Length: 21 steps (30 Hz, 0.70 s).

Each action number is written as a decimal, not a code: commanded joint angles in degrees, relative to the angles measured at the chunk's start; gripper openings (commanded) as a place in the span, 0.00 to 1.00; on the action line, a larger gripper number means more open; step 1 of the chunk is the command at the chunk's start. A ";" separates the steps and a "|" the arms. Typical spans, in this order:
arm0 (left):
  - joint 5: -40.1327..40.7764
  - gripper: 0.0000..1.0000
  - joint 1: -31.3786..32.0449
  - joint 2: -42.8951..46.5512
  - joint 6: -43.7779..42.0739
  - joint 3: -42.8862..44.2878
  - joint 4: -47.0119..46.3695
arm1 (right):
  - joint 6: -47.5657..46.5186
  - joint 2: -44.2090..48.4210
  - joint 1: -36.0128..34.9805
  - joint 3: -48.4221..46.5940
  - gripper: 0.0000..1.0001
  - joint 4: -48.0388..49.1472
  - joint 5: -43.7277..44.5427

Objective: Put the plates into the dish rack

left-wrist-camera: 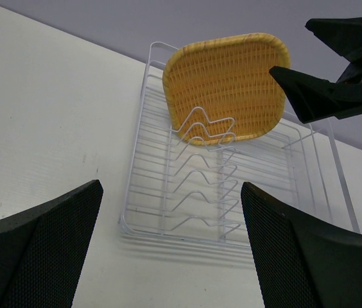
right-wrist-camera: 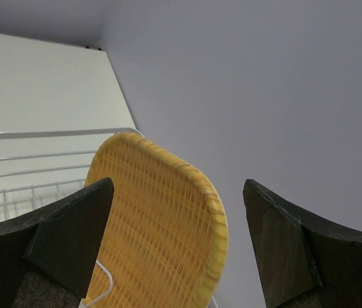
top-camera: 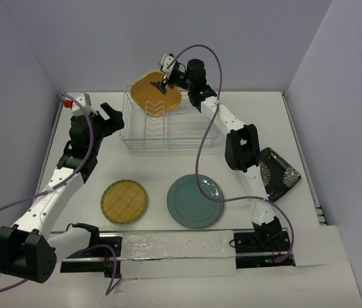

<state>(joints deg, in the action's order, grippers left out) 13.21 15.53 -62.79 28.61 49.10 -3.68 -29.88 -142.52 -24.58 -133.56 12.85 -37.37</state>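
Over dish rack point(top-camera: 168, 138) — right arm point(top-camera: 223, 119) outstretched, pincer point(top-camera: 162, 86) agape by plate point(top-camera: 144, 95).

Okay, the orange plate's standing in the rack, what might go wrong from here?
1. The orange plate leans tilted at the far end of the rack, and the right tool stands open around its top edge. Lifting off crookedly might snag the rim and tip it over.
2. The dark flowered plate lies partly under the right arm, near the right edge of the table. A low sweep might nudge it off.
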 commanded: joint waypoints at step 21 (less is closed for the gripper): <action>-17.86 0.97 -7.40 -30.25 -12.11 28.28 -7.65 | 7.86 -2.72 1.42 0.67 0.75 10.57 10.96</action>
<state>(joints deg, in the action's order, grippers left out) 5.78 10.62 -87.32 24.38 69.15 -7.99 -22.14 -143.87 -24.46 -130.79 21.89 -26.22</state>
